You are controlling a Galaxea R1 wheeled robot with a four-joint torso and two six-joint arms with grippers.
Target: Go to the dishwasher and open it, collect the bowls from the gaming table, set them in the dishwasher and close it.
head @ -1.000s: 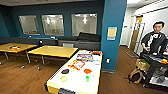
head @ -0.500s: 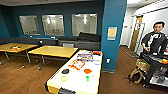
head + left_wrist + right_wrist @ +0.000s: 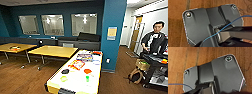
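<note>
A lounge with dark blue walls (image 3: 62,10) and a wood-plank floor (image 3: 22,80) spreads ahead in the head view, with three interior windows (image 3: 52,24) along the far wall and a blue pillar (image 3: 113,35) right of centre. The gaming table (image 3: 75,86) stands nearest, its glossy white top running away from the camera, its yellow sides showing at the near end; small coloured items lie scattered on it, and some may be bowls, though they are too blurred to tell. Two wooden tables (image 3: 53,51) sit to the left, a dark sofa (image 3: 80,42) behind them. At far right a person (image 3: 153,40) stands behind a dark cart (image 3: 156,67). Both wrist views look down on the same plank floor, crossed by a thin blue cable (image 3: 226,25); I cannot tell whether either arm's fingers are apart or together.
</note>
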